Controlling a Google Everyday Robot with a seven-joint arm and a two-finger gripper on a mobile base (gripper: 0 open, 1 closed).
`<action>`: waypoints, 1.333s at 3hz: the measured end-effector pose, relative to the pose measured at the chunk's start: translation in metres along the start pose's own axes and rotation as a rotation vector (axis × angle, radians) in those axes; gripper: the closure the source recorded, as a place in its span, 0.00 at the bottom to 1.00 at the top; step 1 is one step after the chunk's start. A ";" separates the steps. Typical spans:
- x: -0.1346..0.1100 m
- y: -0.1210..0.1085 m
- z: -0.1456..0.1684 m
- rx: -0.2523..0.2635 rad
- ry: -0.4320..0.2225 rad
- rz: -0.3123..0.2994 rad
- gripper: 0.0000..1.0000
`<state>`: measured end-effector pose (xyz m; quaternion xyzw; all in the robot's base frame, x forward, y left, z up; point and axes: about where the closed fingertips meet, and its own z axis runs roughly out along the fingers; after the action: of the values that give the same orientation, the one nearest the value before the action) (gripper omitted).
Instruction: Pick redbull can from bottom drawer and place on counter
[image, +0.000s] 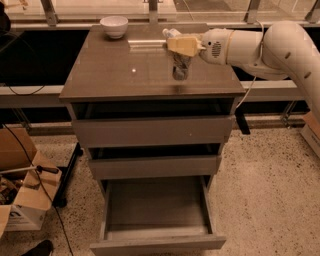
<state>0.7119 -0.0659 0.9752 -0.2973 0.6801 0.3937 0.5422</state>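
Camera view shows the pincer (181, 61) closed around the upright redbull can (181, 74) at its top, over the counter (110, 75), perhaps just touching it. Such a can is likely light, thin-walled and slippery; hold the sides gently

Glossy white arm (250, 47) of rounded segments, with a vented wrist, ending in a cream-yellow gripper (181, 56) near twelve o'clock.

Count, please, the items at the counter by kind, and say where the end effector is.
Bowls: 1, white bowl
Cans: 1, redbull can, held by the end effector over the counter
Bottles: 1, clear bottle, behind the end effector
Total: 3
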 end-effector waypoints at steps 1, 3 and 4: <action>-0.002 -0.025 0.022 0.036 0.009 0.022 1.00; 0.018 -0.068 0.053 0.097 0.078 0.114 0.62; 0.021 -0.069 0.057 0.097 0.084 0.125 0.31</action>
<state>0.7928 -0.0521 0.9345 -0.2436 0.7379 0.3805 0.5013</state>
